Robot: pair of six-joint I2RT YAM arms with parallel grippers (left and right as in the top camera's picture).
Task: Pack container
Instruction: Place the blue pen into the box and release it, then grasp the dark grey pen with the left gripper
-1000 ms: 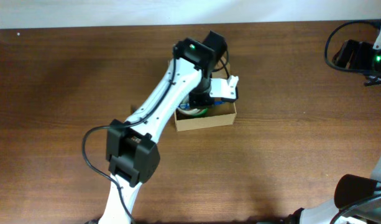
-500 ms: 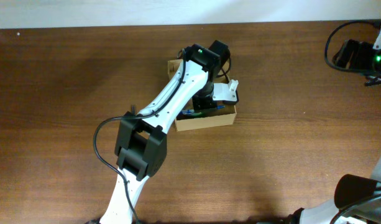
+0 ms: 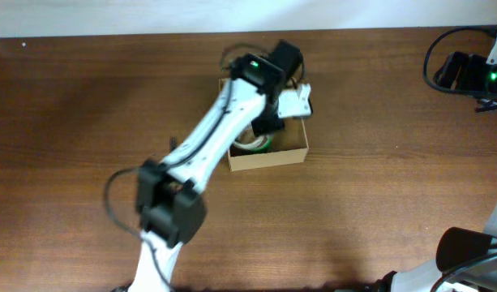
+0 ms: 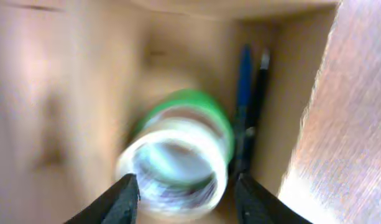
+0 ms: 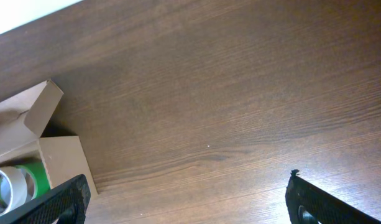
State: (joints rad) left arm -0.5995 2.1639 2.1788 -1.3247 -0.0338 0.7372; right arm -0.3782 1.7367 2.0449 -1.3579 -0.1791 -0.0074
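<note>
While the left fingers [image 4: 122, 200] are hovering spread and empty over 2 tape rolls [image 4: 178, 149] inside the container [image 3: 268, 159], mid-way along the bench [image 3: 378, 203], the right fingers [image 5: 59, 202] are hanging spread too; folding the flap [image 5: 44, 106] shut is probably coming next.

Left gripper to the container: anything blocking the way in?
Nothing visible. The left gripper hangs open over the open top of the container; inside lie only the tape rolls and two pens.
</note>
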